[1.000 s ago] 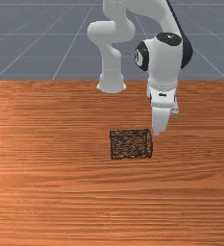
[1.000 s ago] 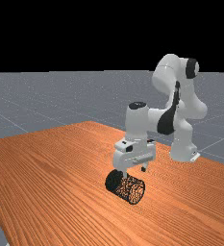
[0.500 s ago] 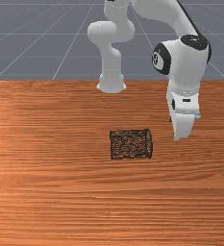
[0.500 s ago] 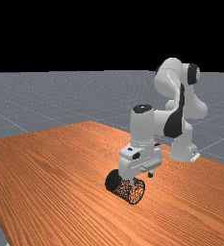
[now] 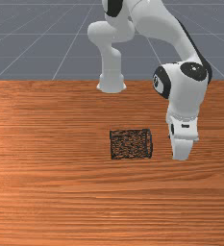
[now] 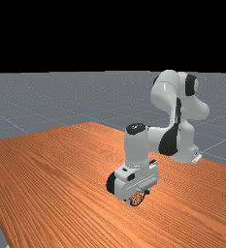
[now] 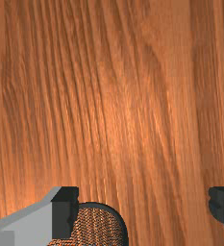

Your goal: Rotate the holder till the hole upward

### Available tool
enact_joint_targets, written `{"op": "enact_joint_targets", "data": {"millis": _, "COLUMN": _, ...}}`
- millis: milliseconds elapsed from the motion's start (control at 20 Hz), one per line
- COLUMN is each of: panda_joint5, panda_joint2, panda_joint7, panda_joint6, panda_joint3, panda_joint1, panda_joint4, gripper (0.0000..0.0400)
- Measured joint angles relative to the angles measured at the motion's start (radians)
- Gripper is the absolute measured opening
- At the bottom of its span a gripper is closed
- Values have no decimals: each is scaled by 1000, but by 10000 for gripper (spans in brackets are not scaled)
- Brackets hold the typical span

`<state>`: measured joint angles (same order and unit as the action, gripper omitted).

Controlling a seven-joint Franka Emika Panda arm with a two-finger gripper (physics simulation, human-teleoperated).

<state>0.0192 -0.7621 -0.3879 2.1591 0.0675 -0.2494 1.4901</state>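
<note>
In the far view, the gripper (image 6: 137, 196) hides the middle of the holder (image 6: 111, 183); the wrist view's bottom edge cuts the holder off. The front view crops the table's (image 5: 60, 202) near corners.

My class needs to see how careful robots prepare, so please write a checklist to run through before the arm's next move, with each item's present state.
1. Gripper open: ok, its fingers stand wide apart.
2. Holder on the table: ok, it lies there on its side.
3. Gripper near the holder: ok, just off its end at the front view's right.
4. Holder gripped: not ok, the fingers are not closed on it from two sides.
5. Nearer finger clear of the rim: cannot tell, they overlap in the wrist view.
6. Hole upward: not ok, the holder is not upright.
</note>
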Motion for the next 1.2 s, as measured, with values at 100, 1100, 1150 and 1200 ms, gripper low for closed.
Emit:
{"op": "enact_joint_targets", "data": {"millis": 100, "panda_joint5": 9, "panda_joint2": -10, "panda_joint7": 43, "panda_joint6": 144, "panda_joint3": -17, "panda_joint1": -12, "panda_joint4": 79, "gripper": 400}}
{"op": "enact_joint_targets", "data": {"millis": 1100, "panda_joint5": 262, "panda_joint2": -348, "panda_joint7": 346, "panda_joint6": -322, "panda_joint3": -208, "panda_joint1": -353, "panda_joint4": -429, "gripper": 400}}
{"op": "enact_joint_targets", "data": {"millis": 1150, "panda_joint5": 274, "panda_joint2": -345, "panda_joint7": 360, "panda_joint6": -336, "panda_joint3": -217, "panda_joint1": -369, "panda_joint4": -417, "gripper": 400}}
{"op": "enact_joint_targets", "data": {"millis": 1200, "panda_joint5": 287, "panda_joint2": -338, "panda_joint7": 376, "panda_joint6": -347, "panda_joint3": -225, "panda_joint1": -386, "panda_joint4": -399, "gripper": 400}}
